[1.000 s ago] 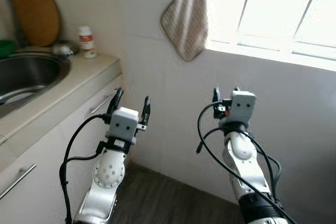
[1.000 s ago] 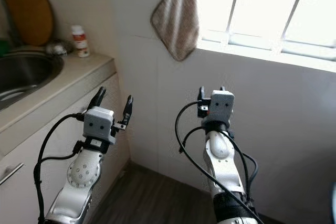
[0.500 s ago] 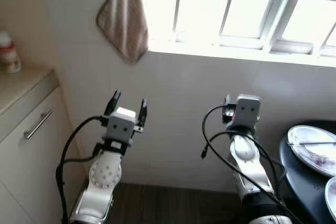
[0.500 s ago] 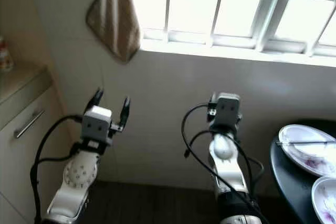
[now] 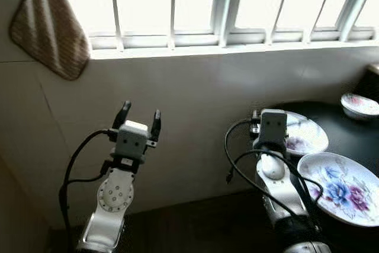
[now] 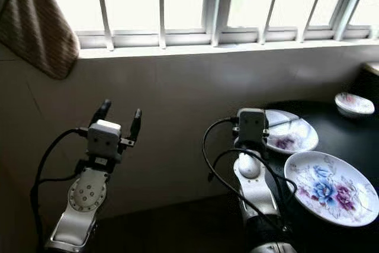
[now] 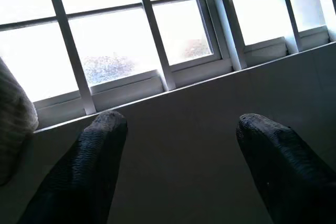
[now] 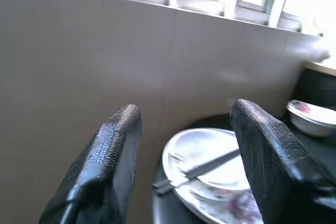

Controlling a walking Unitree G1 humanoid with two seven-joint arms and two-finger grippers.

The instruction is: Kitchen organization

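**Robot swings toward the dish-laden desk**

And the view has swept round: the sink and cabinet from a second ago are gone, the striped cloth [image 5: 44, 28] has slid to the upper left, and a dark desk [image 6: 349, 140] with crockery has come into the right of frame. That is the camera turning, not the things moving.

On the desk sit a floral plate [image 6: 325, 186] at lower right, a second plate [image 6: 290, 134] behind it with what look like chopsticks [image 8: 202, 169] across it, and a small bowl [image 6: 354, 103] at far right.

My read: finish turning and square up to the desk before reaching, then go for the nearest plate by its rim.

Both arms are raised, elbows bent, wrists up. The left pincer [image 5: 139, 115] points at the window wall, fingers spread and empty. The right pincer [image 8: 184, 145] is likewise parted, holding nothing, aimed toward the chopstick plate.
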